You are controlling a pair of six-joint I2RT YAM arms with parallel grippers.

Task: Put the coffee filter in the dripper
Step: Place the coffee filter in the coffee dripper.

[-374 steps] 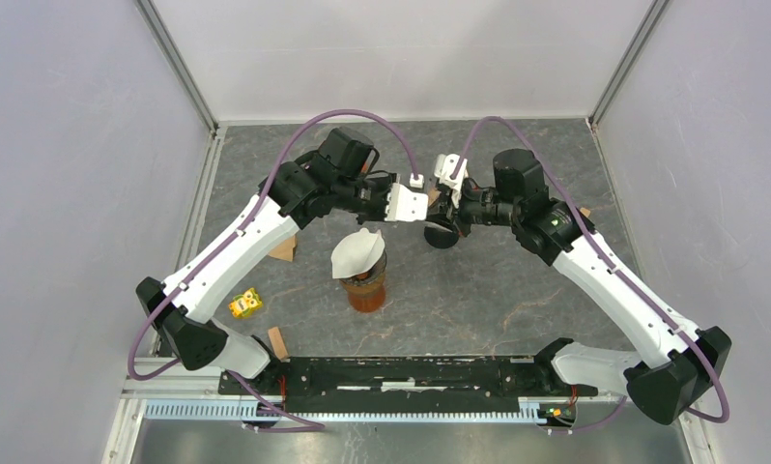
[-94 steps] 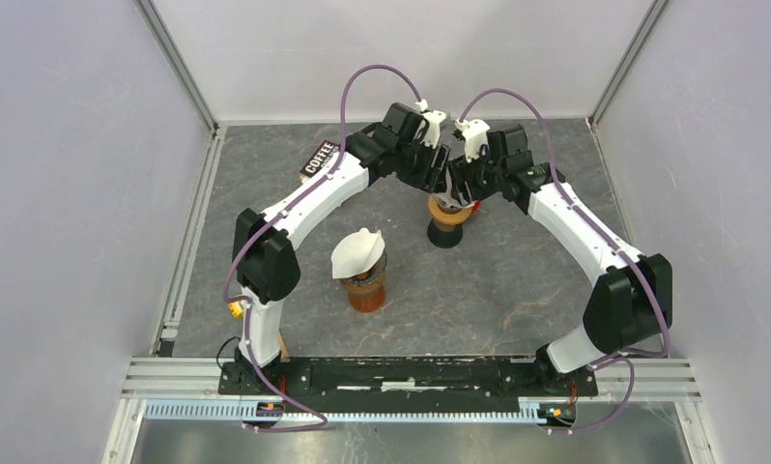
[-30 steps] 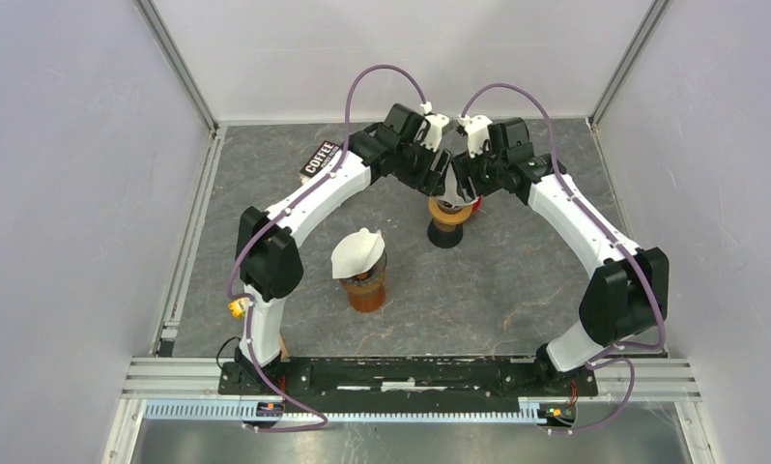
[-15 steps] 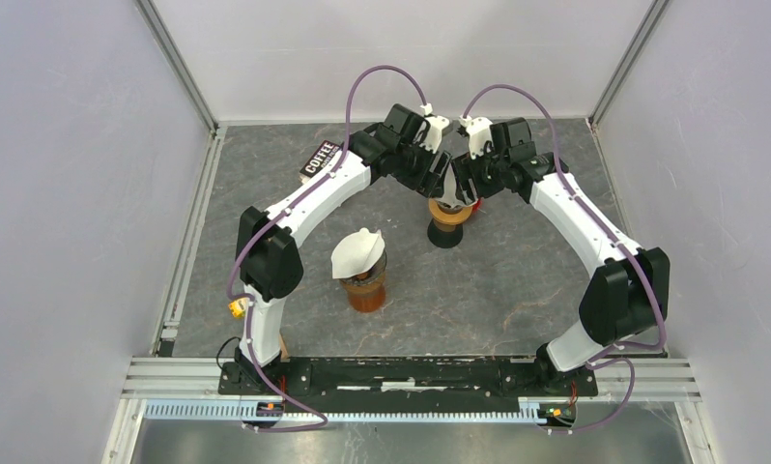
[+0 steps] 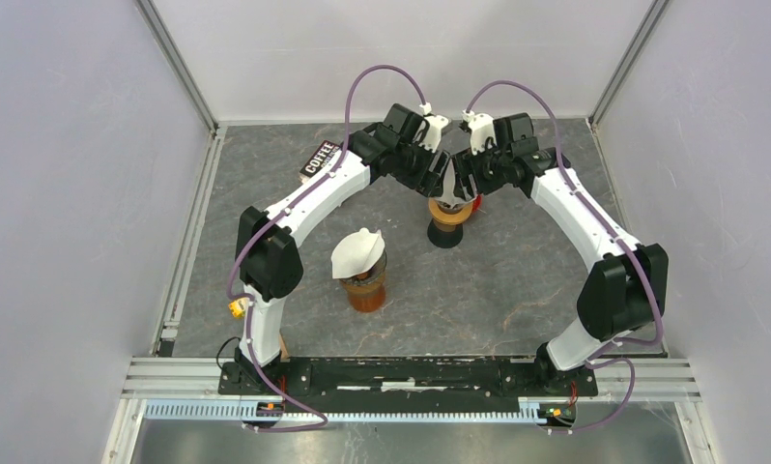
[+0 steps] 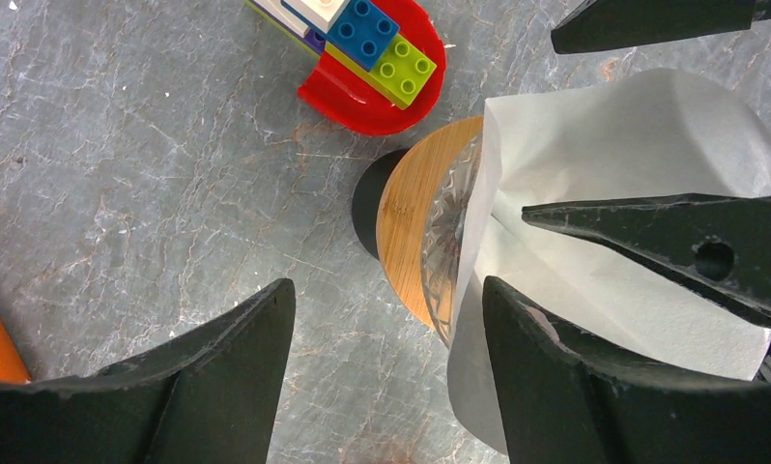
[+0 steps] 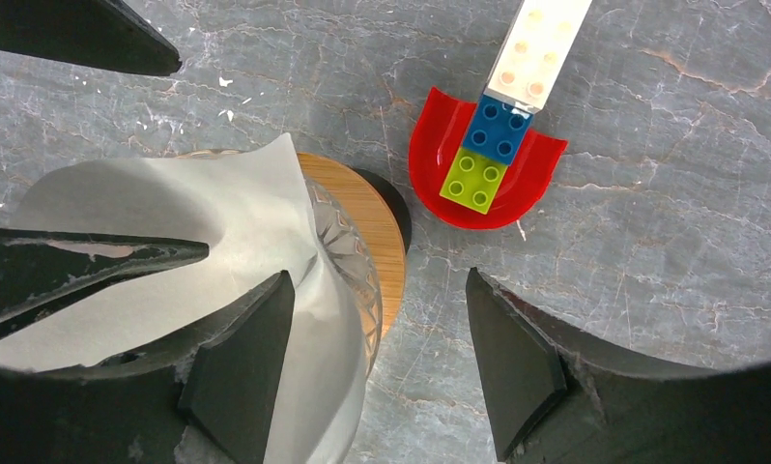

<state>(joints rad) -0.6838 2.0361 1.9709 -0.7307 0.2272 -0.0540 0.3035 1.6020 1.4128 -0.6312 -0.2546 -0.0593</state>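
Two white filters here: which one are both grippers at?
The filter in the wooden-collared glass dripper, far side; left gripper and right gripper stand open over it. The other filter sits on the amber cup nearer the bases, untouched.

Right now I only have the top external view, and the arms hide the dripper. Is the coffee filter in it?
Observer: Yes. The coffee filter sits in the glass dripper, its paper overhanging the rim on one side.
Operator: Is either end effector clamping it?
Observer: No. The left end effector and right end effector are open, each straddling the dripper's rim, with one finger over the paper.
Operator: Anything close by?
Observer: A red half-round piece carrying blue and green bricks lies beside the dripper's wooden collar.
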